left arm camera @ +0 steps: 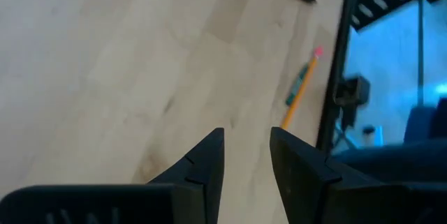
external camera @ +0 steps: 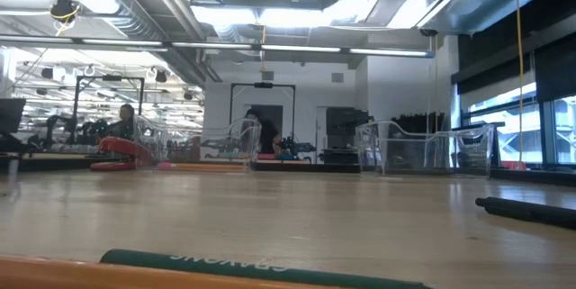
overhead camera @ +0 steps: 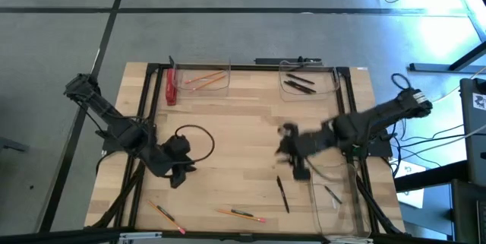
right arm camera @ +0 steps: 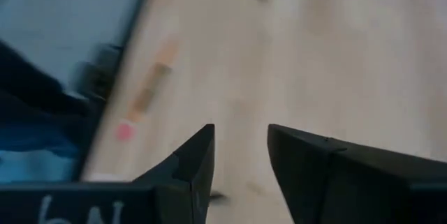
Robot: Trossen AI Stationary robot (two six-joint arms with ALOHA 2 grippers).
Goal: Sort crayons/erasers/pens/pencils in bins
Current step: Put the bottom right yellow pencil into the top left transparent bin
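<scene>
While, from above, the right gripper (overhead camera: 292, 153) is high over the table, behind a slim black pen (overhead camera: 282, 195) beside the clear plastic bin (overhead camera: 337, 198), its wrist view shows fingers (right arm camera: 192, 165) apart, empty; left gripper (left arm camera: 246, 155) likewise apart.

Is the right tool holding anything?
No. The right tool is open, only bare table between its fingers; a pen lies nearby.

My light wooden table (overhead camera: 243, 122) with its black frame holds three clear plastic bins (overhead camera: 201, 80) along the edges, a flat red bar (overhead camera: 171, 87), one loose black pen (overhead camera: 282, 194), and two orange pencils (overhead camera: 239, 214) near the front.
</scene>
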